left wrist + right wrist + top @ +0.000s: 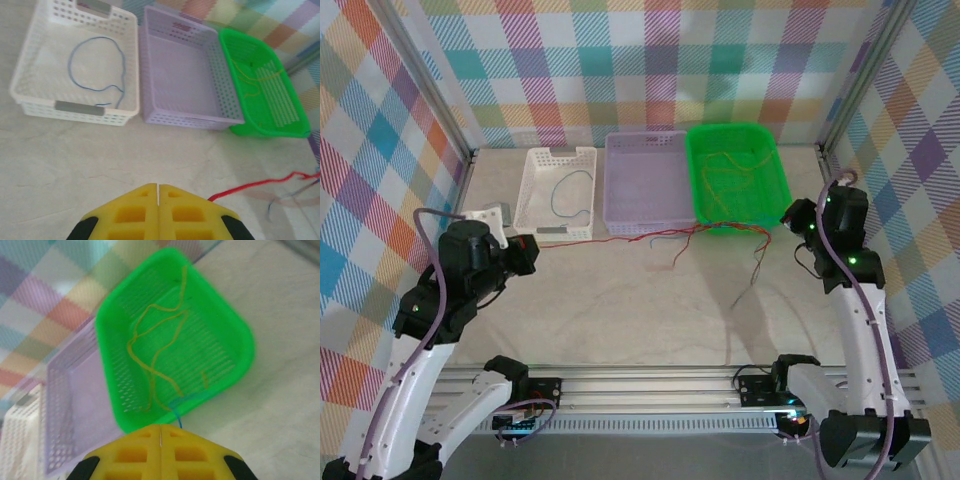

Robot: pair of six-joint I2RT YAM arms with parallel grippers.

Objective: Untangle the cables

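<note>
A red cable (620,236) runs taut across the table in front of the baskets. My left gripper (530,247) is shut on its left end, and in the left wrist view it leaves from under the closed yellow fingers (158,189) as a red line (255,185). Blue and purple strands (670,245) hang tangled with it near the middle. My right gripper (790,217) sits at the green basket's front right corner. Its fingers (160,435) are shut, with a thin blue cable (176,415) coming out beside their tips. A yellow-olive cable (150,367) lies in the green basket (240,335).
Three baskets stand in a row at the back: white (532,195) with a blue cable (71,65) looped inside, purple (645,222), and green (775,175). Loose strands (755,265) trail onto the table below the green basket. Metal posts and checkered walls enclose the table.
</note>
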